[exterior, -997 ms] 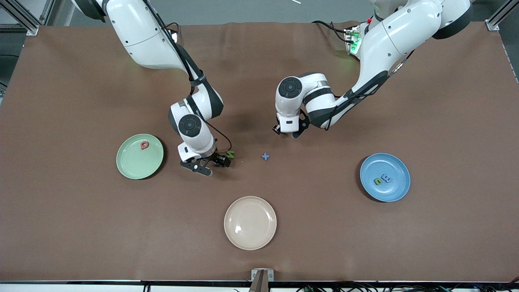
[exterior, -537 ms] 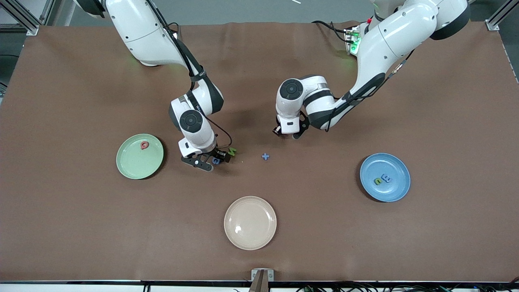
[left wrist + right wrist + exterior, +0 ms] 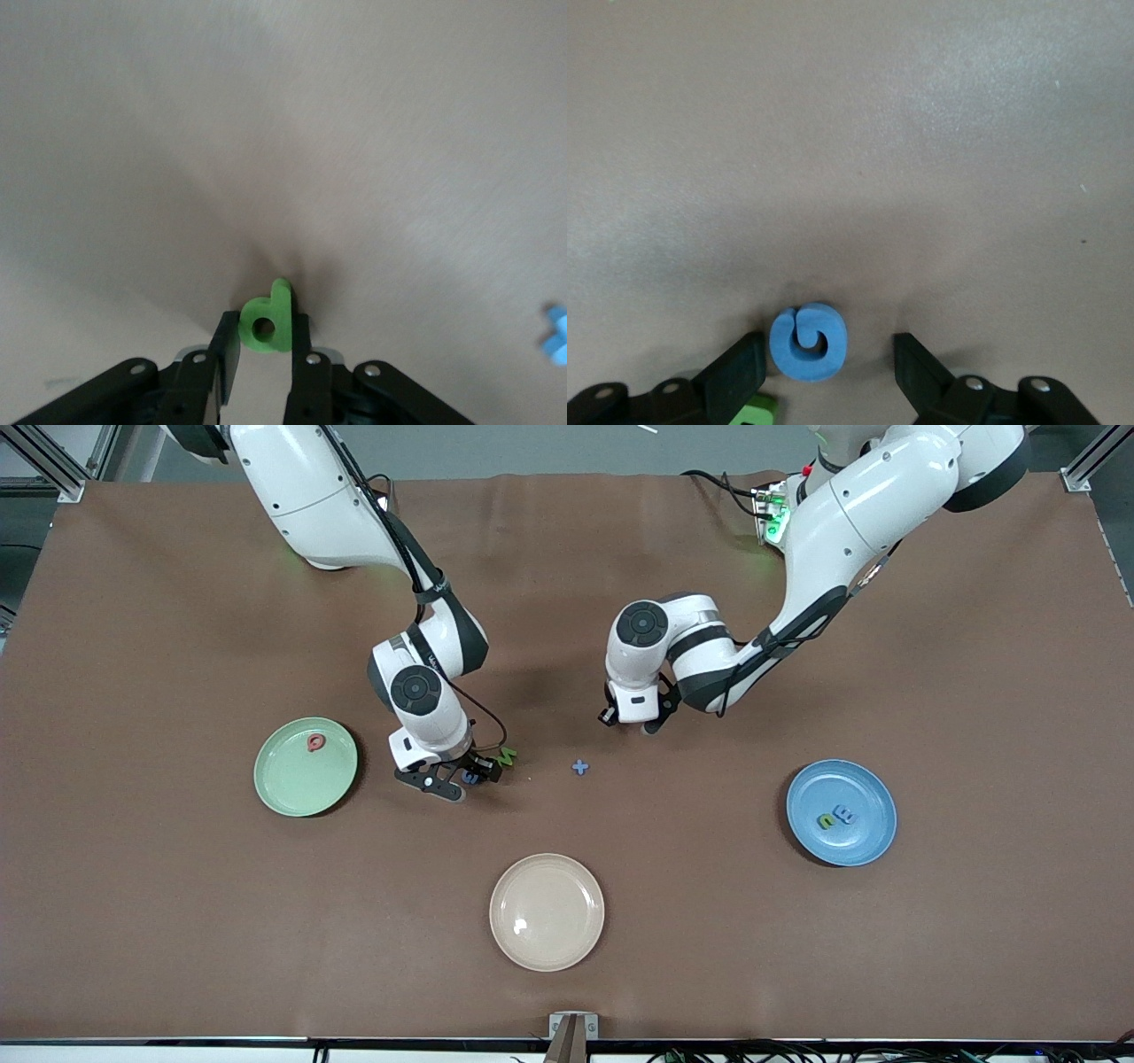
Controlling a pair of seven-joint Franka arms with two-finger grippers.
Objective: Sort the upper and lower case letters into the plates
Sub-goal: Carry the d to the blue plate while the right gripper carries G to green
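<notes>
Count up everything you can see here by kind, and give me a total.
Plates: 3: green plate, blue plate, beige plate.
Letters: 6: red letter in the green plate; lime letter and pale blue letter in the blue plate; green letter in the left tool; blue letter between the right tool's fingers; loose green letter beside it.
Plus sign: 1
Total: 10

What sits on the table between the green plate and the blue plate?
In the front view: the right gripper around a blue letter, a green letter, and a small blue plus.
</notes>
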